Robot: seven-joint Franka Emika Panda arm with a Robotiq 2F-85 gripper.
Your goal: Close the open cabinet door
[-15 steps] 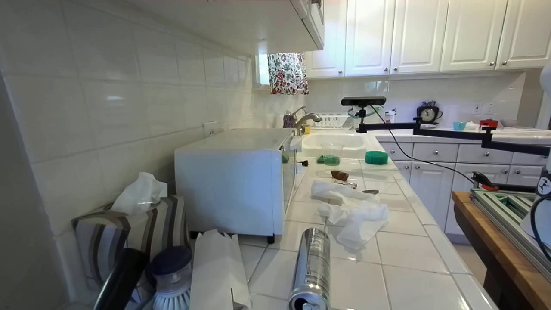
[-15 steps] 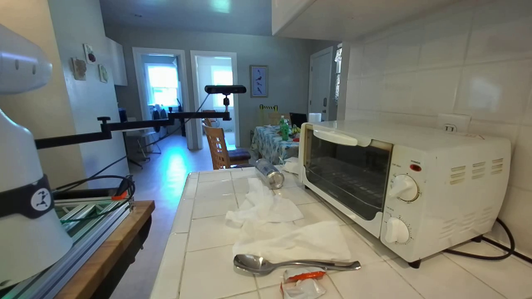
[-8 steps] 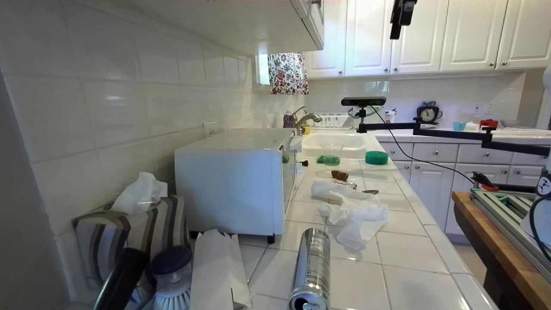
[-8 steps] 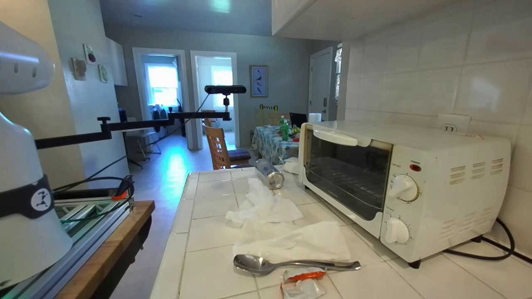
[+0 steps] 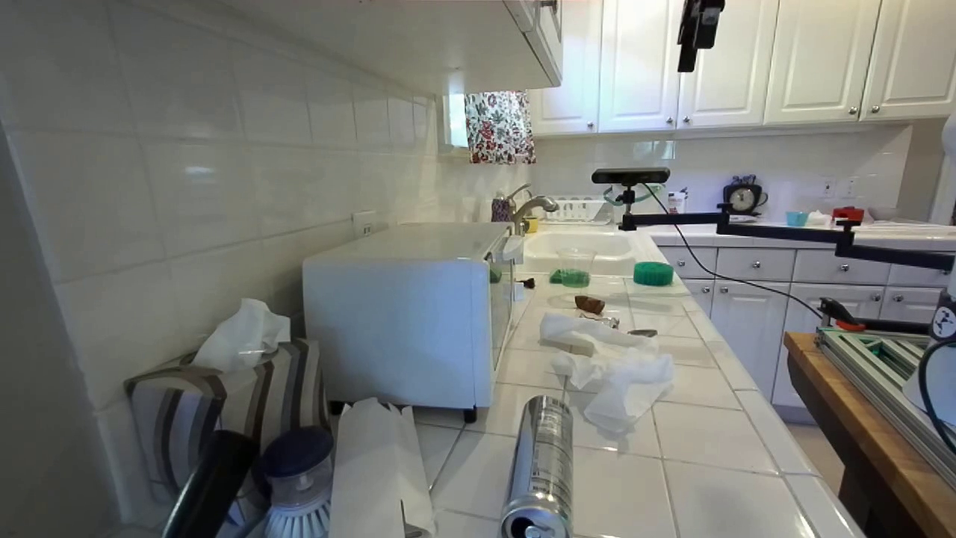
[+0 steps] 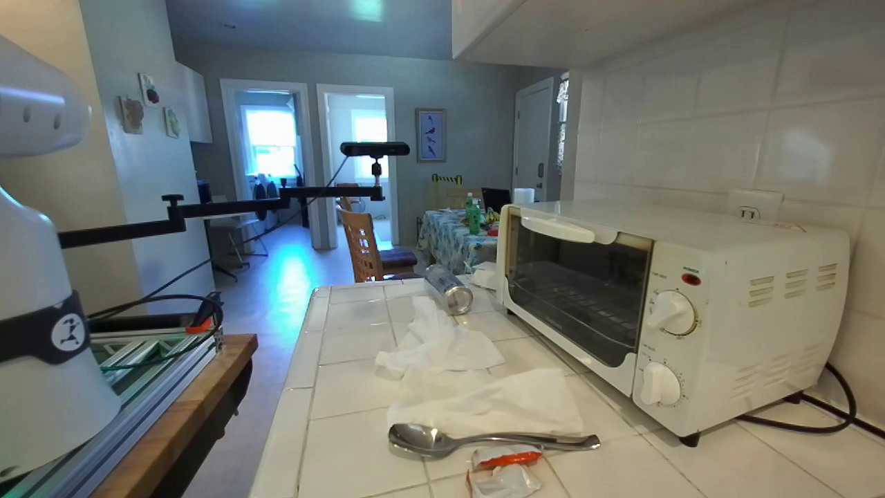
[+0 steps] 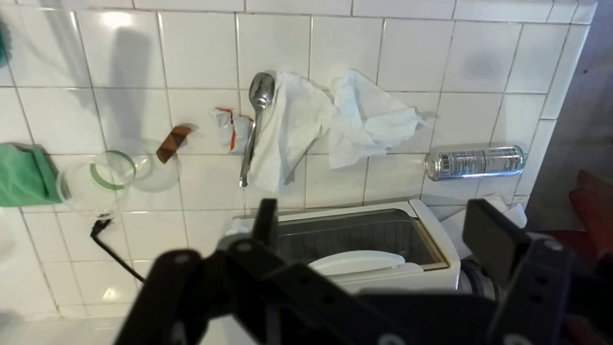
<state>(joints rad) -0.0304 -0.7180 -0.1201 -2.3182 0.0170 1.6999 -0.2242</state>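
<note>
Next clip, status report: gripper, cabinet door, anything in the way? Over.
Gripper open, holding nothing. Cabinet door only partly in frame, how far open unclear. Toaster oven sits lower, likely no obstacle; most of the path out of view.

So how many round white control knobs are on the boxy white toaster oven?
2. In an exterior view, the upper knob sits under the small red oval light on the toaster oven; the lower knob is beneath the upper one. None seems hidden there.
</note>
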